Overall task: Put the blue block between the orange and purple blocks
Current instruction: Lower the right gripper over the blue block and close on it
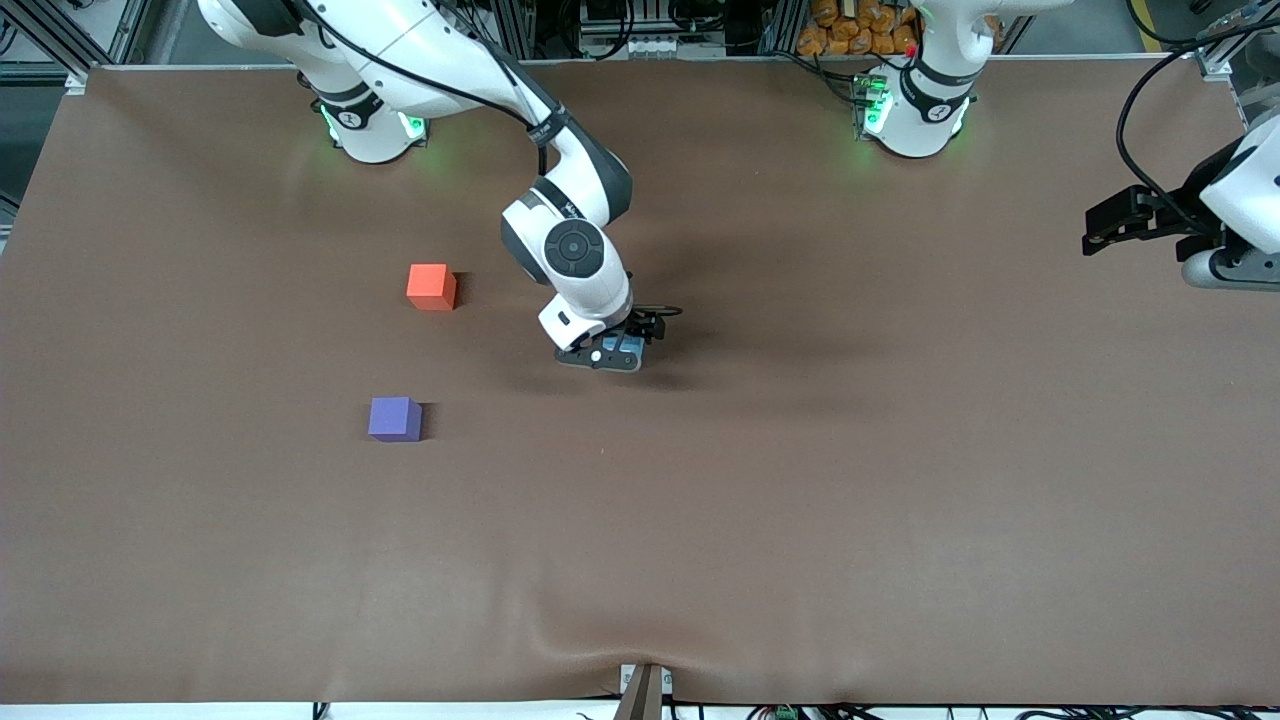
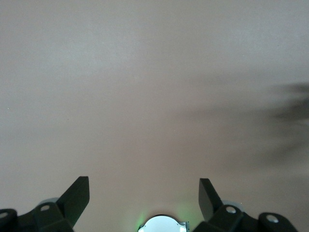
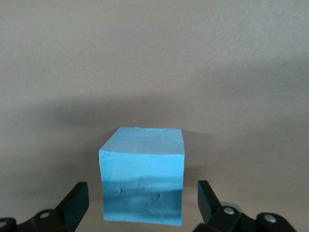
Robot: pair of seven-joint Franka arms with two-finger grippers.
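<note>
The light sky-blue block (image 3: 142,174) sits on the brown table between the open fingers of my right gripper (image 3: 143,199), with a gap on each side. In the front view my right gripper (image 1: 612,352) is low at the table's middle and mostly hides the blue block (image 1: 628,347). The orange block (image 1: 431,286) and the purple block (image 1: 395,418) lie toward the right arm's end, the purple one nearer the front camera. My left gripper (image 1: 1100,232) waits open and empty in the air at the left arm's end; the left wrist view shows it (image 2: 144,198) over bare table.
The brown mat (image 1: 800,480) covers the whole table. The arm bases (image 1: 370,125) stand along the table's edge farthest from the front camera. A small bracket (image 1: 645,690) sits at the edge nearest the front camera.
</note>
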